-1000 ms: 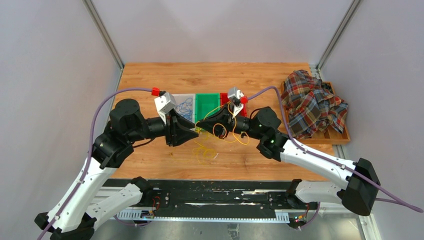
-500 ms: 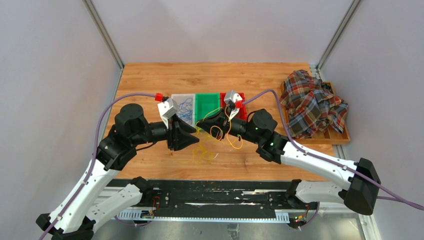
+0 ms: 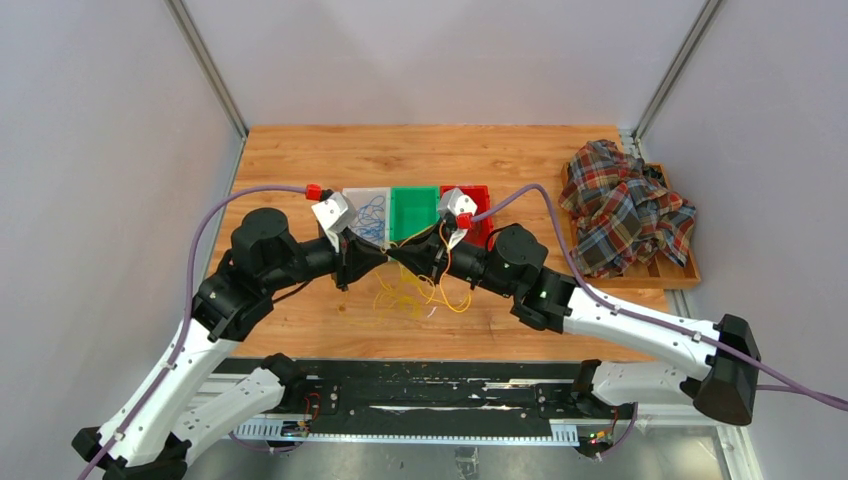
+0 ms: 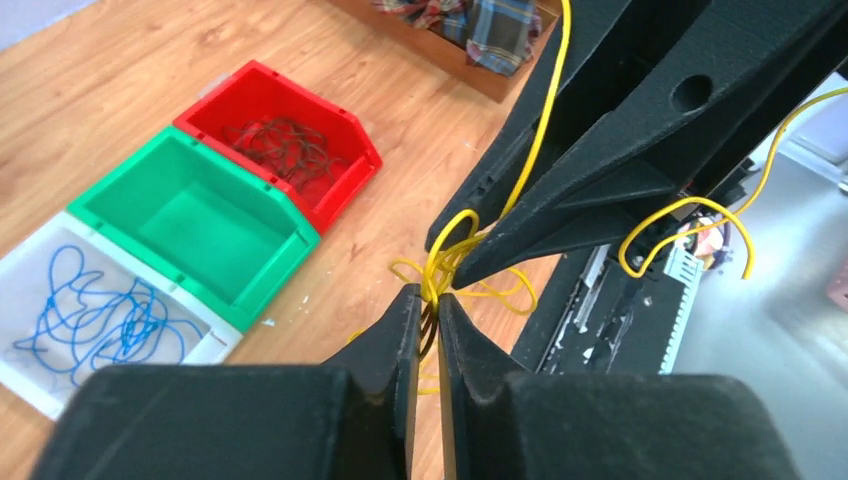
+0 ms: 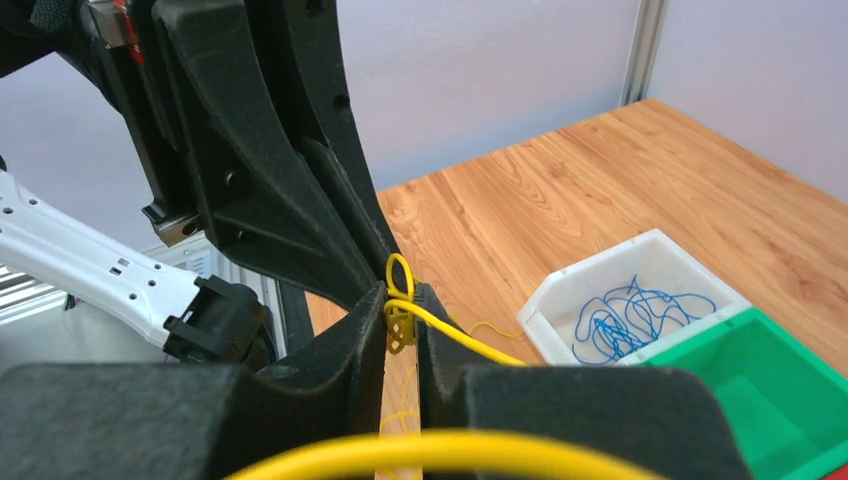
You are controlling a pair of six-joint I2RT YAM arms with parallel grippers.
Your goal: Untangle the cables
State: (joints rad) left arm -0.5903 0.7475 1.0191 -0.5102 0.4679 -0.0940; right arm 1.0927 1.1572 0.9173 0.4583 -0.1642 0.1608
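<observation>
From above: left gripper (image 3: 382,255) and right gripper (image 3: 399,256) tip to tip over the middle of the table (image 3: 420,150), just near of a row of bins. White bin (image 3: 350,196) on the left, green bin (image 3: 413,214) in the middle, red bin (image 3: 484,194) on the right, the last partly hidden under the right wrist. Yellow cables (image 3: 410,293) hanging in loose loops from the meeting point, down to the wood between the bins and the near edge. Blue cables (image 3: 372,214) coiled in the white bin. Only from the left wrist: dark cables (image 4: 285,146) heaped in the red bin, and the left fingers clenched on a yellow strand, barely a slit between them. Only from the right wrist: a yellow knot between right fingers standing narrowly apart; gripped or let go, impossible to tell. Plaid cloth (image 3: 625,205) piled on a wooden tray (image 3: 672,272) at the right edge, well apart from the grippers. Bare wood from the bins to the far edge; walls close on both sides.
</observation>
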